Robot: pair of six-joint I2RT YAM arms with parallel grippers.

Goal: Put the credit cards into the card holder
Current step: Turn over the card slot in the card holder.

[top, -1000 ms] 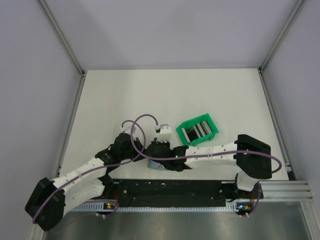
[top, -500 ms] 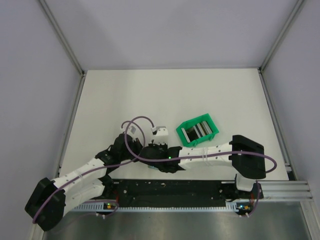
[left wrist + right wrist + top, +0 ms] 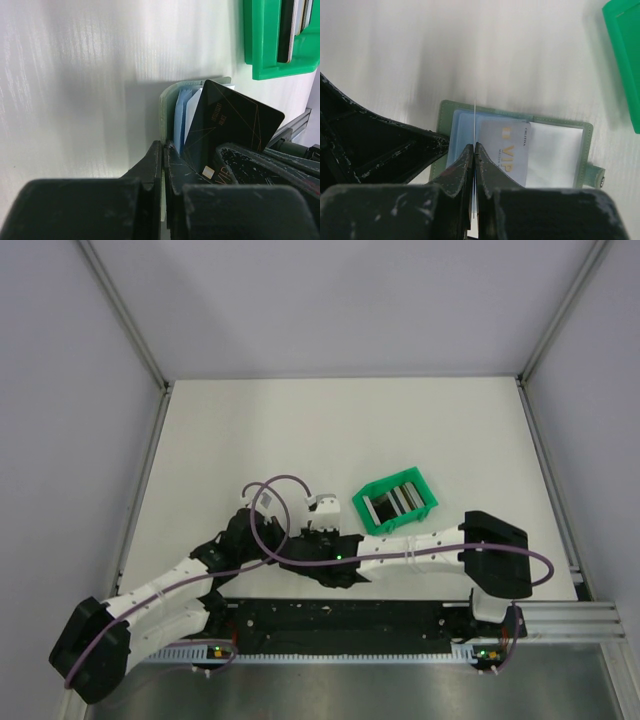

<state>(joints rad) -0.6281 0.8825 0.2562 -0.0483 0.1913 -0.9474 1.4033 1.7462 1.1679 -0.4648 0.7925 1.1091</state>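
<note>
**Card work at the near edge.** On the white worktop [image 3: 300, 430], the two arms met just inside the near edge, left of its middle. The green bin [image 3: 262, 45] sat just beyond them, nearer the middle, with the spare cards [image 3: 392, 502] standing in it. Under the wrists lay the opened card holder [image 3: 587, 147], largely hidden from the overhead camera. The left gripper [image 3: 162, 150] was pinched on the edge of the holder's grey-green cover. The right gripper [image 3: 474, 147] was pressed together on a black card [image 3: 235, 120], carried on edge over the holder's inside.

The step in hand appeared to be seating that card in a sleeve. Doing it well would likely mean lining up the card's leading edge with a sleeve mouth. The card should then be laid low and slid in rather than pushed down, since the thin sleeves could buckle. The left pinch would need to steady the cover so the holder did not skid. The card should be let go only once most of it was inside.

The holder showed a grey-green border, a light blue lining and pale clear sleeves, with a small snap tab [image 3: 597, 175] at one side. A whitish card [image 3: 505, 147] with gold lettering lay in one sleeve. The black card bore fine gold lines and a small chip.
</note>
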